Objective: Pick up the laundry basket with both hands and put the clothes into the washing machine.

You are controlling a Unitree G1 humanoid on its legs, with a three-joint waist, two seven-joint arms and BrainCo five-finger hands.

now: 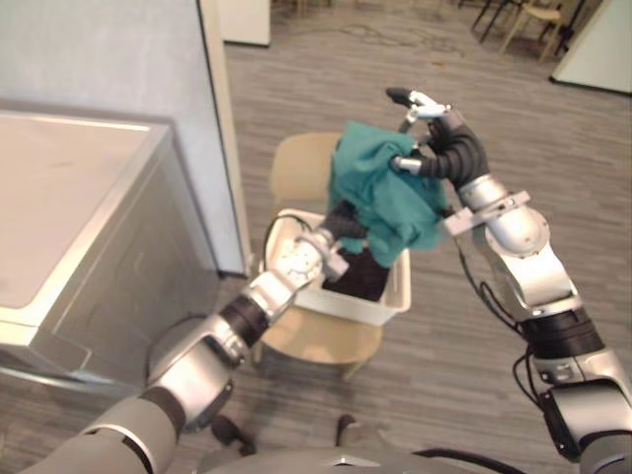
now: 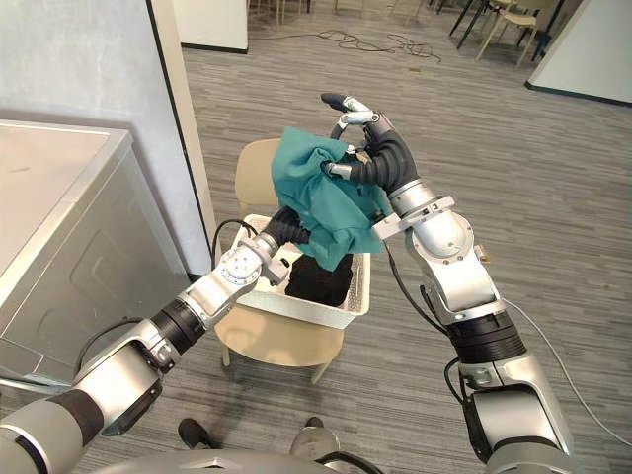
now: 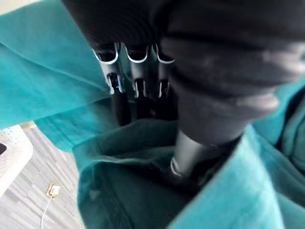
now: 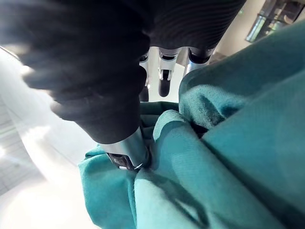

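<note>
Unloading step: right hand (image 2: 380, 153) and left hand (image 2: 286, 225) pinch the cloth (image 2: 321, 193) between fingers and thumb above the basket (image 2: 341, 314); next, probably, carry it to the washer (image 1: 79, 247).

Before me, a laundry basket (image 2: 338, 314) sits on a chair (image 2: 279, 343), a garment (image 2: 321, 197) above it, the washing machine (image 2: 59, 232) at my left.

My left robot hand (image 3: 141, 91) pinches crumpled teal cloth (image 3: 47, 71) between fingers (image 3: 117, 98) and thumb (image 3: 193, 150); beyond, a white perforated plastic basket's (image 3: 12, 153) corner.
</note>
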